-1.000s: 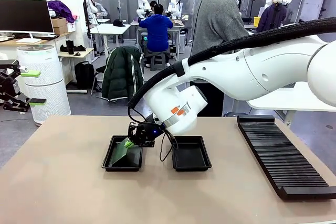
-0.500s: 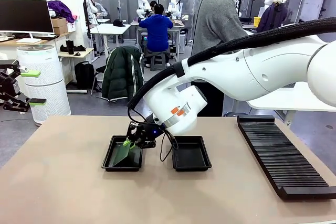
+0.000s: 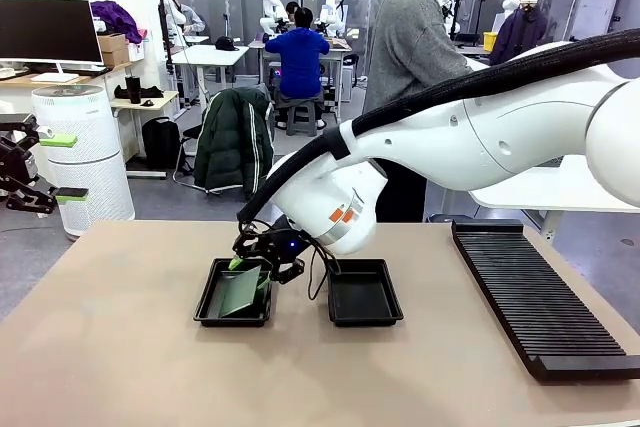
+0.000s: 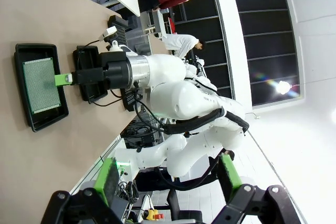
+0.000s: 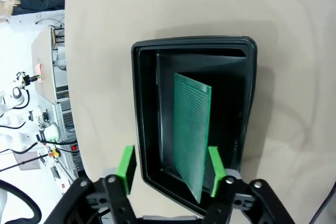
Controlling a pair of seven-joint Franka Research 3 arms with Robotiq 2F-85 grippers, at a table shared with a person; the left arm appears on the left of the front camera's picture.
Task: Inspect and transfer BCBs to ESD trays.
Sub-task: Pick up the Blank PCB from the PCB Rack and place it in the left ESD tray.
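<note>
Right arm (image 3: 480, 137) is stretching across mid-table, right gripper (image 5: 170, 163) hanging low over left ESD tray (image 5: 140, 108), jaws spread, clasping nothing | BCB (image 5: 191, 129) is lying tilted inside that tray | left gripper (image 3: 62, 166) is hovering beside table (image 3: 120, 347), splayed, empty

The right gripper (image 5: 171, 167) is hanging over the far end of a black ESD tray (image 5: 138, 108) on the tan table (image 5: 294, 77), its jaws standing apart. A green BCB (image 5: 192, 129) is lying tilted inside the tray, its far end sitting just beside one green pad (image 5: 215, 167) and staying clear of the other.
</note>
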